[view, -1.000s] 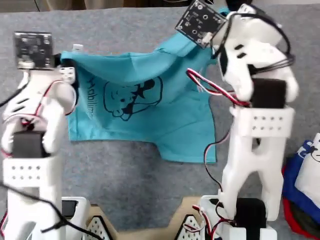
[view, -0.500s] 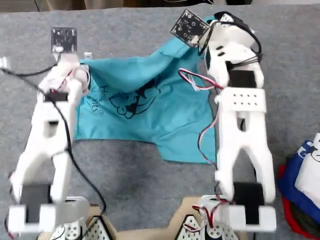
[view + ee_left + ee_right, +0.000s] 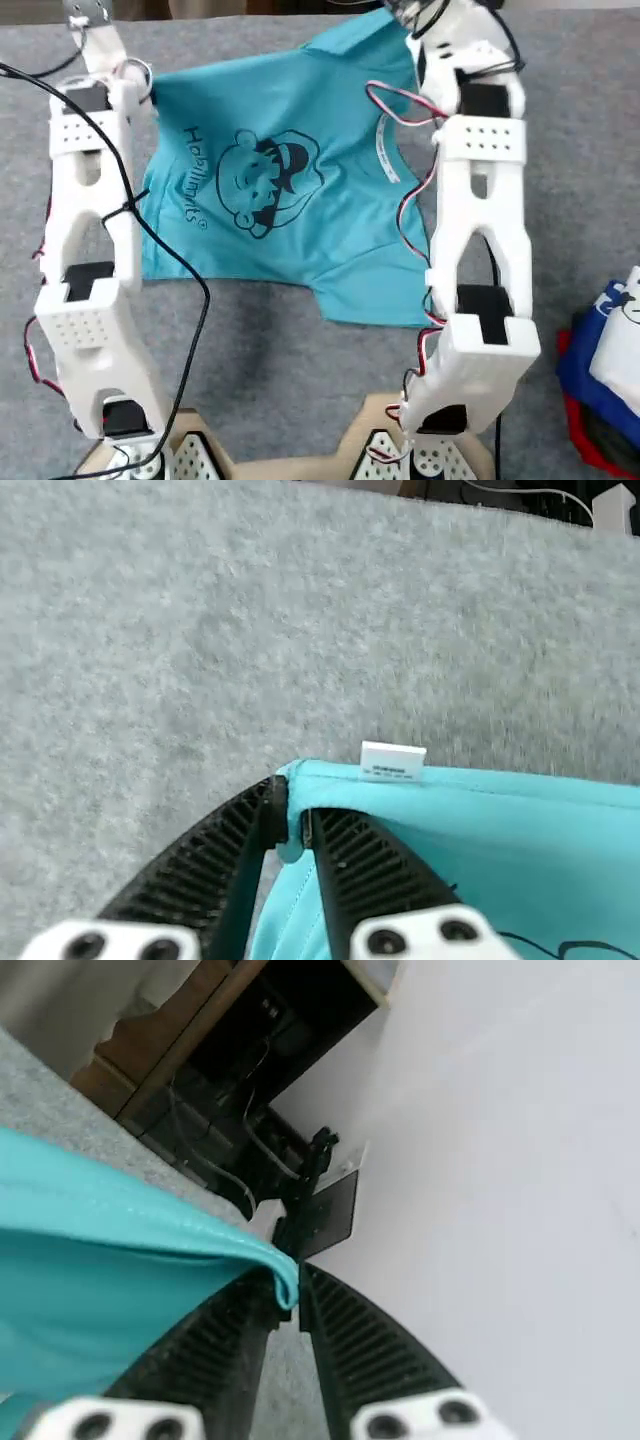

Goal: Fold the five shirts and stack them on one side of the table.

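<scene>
teal shirt (image 3: 270,210) mid-worktop (image 3: 560,120), far edge lifted | left claw (image 3: 288,818) clenched on its 11 o'clock corner | right claw (image 3: 287,1298) clenched on its 1 o'clock corner | risk: pinches sit right at the hem, so uneven pull may slip a corner and skew the fold

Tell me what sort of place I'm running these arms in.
Probably a robotics lab or workshop: a grey felt-covered table, the arms' wooden mounting base, and cabled equipment on dark shelving beside a white wall.
</scene>
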You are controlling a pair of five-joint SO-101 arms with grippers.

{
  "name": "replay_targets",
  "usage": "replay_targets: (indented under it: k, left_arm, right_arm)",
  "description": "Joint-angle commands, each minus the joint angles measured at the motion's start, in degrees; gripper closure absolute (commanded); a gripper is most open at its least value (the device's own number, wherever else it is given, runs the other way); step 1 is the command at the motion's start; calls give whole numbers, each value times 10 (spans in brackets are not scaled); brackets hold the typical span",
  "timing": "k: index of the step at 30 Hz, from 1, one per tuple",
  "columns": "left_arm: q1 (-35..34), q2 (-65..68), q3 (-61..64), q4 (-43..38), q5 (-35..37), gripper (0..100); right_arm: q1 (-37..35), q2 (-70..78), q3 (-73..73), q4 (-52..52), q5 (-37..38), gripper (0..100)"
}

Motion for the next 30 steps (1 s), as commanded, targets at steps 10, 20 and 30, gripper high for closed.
replay_targets:
  k: [10, 20, 30]
  left_arm:
    - [26, 26, -164, 338, -135, 981]
    - [43, 46, -135, 423, -149, 981]
    - [33, 43, -40, 423, -177, 981]
  right_arm:
    - [7, 0, -184, 432, -2, 994]
    - [23, -12, -156, 591, 69, 994]
    - [49, -25, -102, 643, 101, 994]
